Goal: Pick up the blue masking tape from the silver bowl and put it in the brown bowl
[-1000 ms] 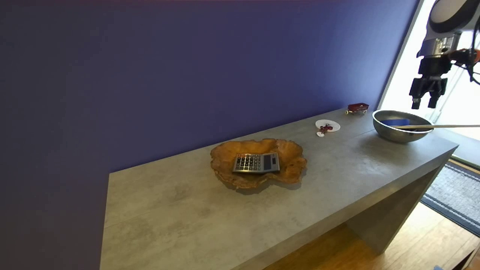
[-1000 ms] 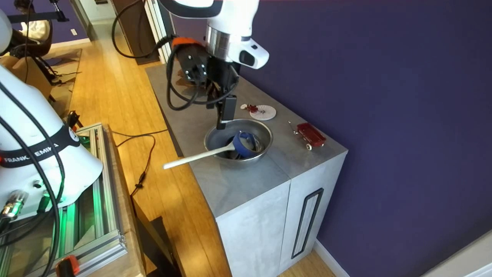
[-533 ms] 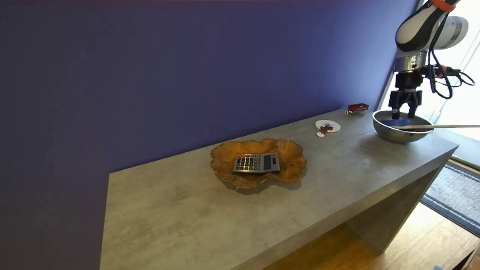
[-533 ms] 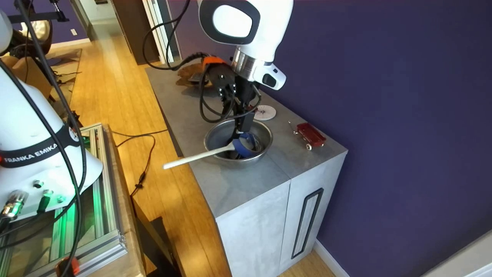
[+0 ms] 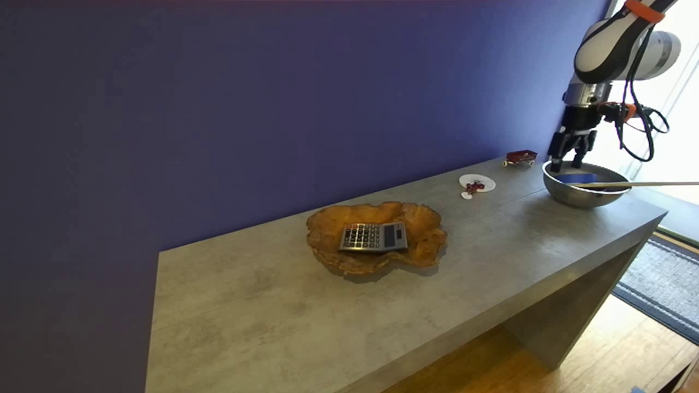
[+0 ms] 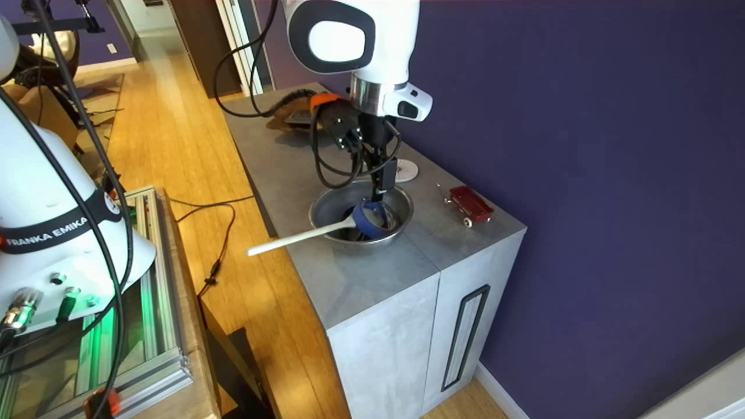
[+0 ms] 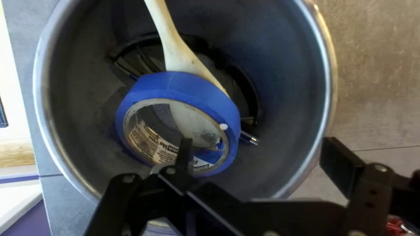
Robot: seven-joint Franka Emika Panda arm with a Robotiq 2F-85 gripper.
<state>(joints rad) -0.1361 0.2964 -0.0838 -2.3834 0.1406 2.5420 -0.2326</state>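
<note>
The blue masking tape lies tilted in the silver bowl, its hole facing up. It also shows in both exterior views. My gripper is open and empty. In the wrist view one finger overlaps the tape's hole, and the other finger overlaps the bowl's rim. I cannot tell whether either touches. In both exterior views the gripper is tilted at the bowl's wall side. The brown bowl stands farther along the table with a grey calculator in it.
A wooden spoon runs under the tape and sticks out over the bowl's rim. A pen and dark items lie beneath. A white disc with red parts and a red toy wagon stand near the purple wall.
My gripper has come down from above to the silver bowl. In the last half second it has shifted towards the wall and tilted. The tape and bowls have not moved.
</note>
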